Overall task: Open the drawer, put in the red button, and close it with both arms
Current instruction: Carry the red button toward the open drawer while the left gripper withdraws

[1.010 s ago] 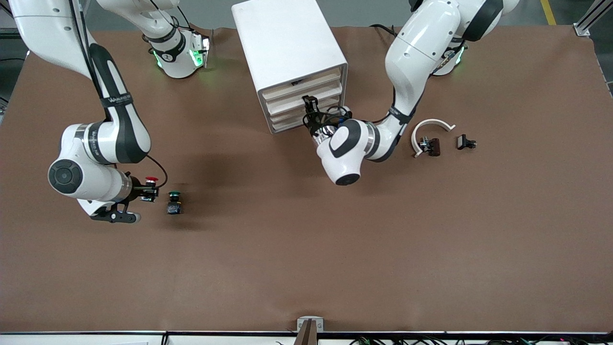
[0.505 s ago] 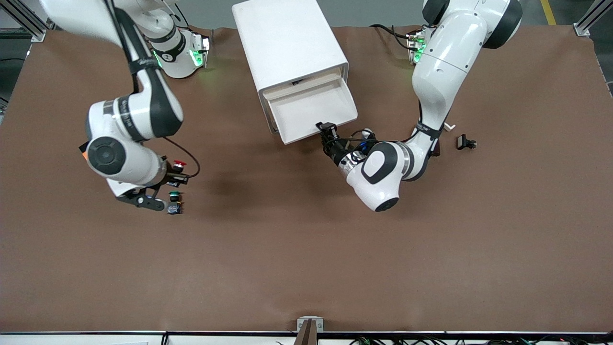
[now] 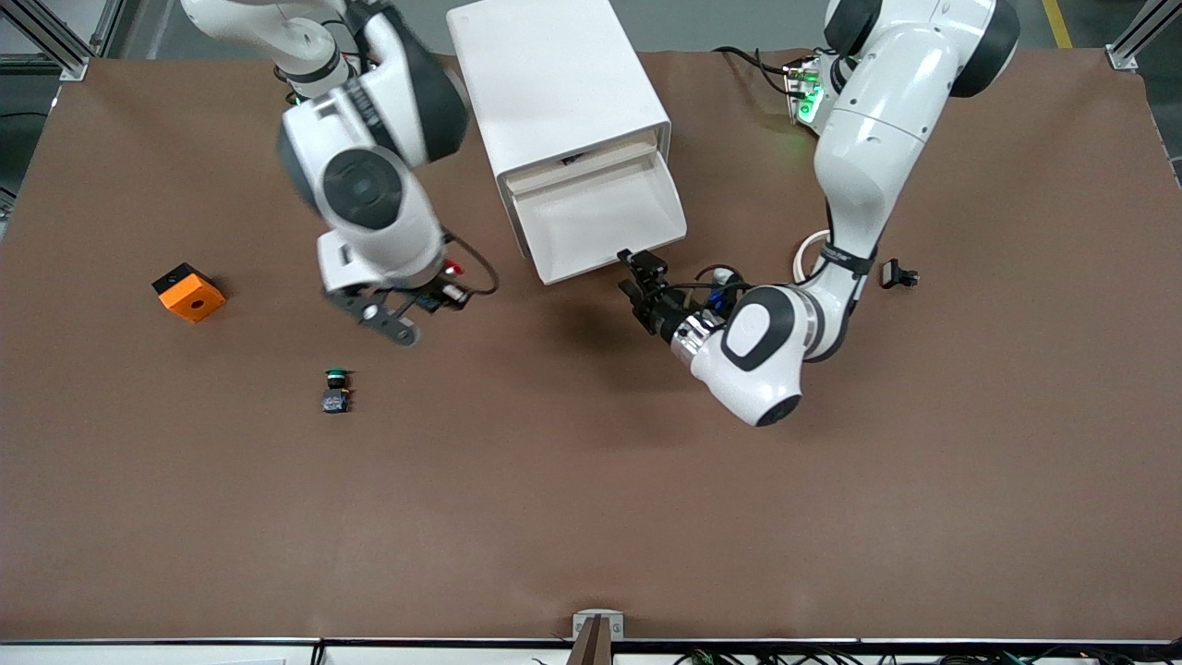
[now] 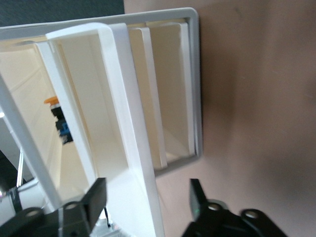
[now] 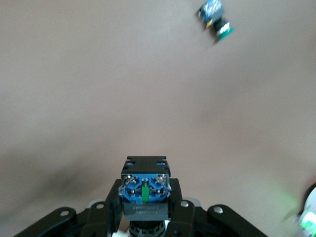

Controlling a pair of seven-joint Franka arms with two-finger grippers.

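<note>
Right gripper [image 3: 434, 300], closed on the red button [image 3: 452, 269], hangs over the bare table between the green-capped button [image 3: 336, 390] and the white drawer cabinet [image 3: 559, 111]; in the right wrist view we see the button's blue base [image 5: 145, 187] clamped between the fingers. We judge that the drawer is now open and that the carrying step is in hand. Our left gripper [image 3: 644, 280] is just in front of the pulled-out drawer [image 3: 600, 222], and its fingers [image 4: 96, 197] stand apart on either side of the drawer's front edge, holding nothing. The next move, as we judge it, calls for bringing the button over the open drawer and releasing it low enough that it does not bounce out, while the left arm stays clear of the path. Several things are hard to make out: the red cap is almost covered by the right wrist in the front view, and a small orange and blue object [image 4: 59, 118] deeper inside the cabinet we cannot identify. An orange block [image 3: 188, 292] lies toward the right arm's end of the table.
</note>
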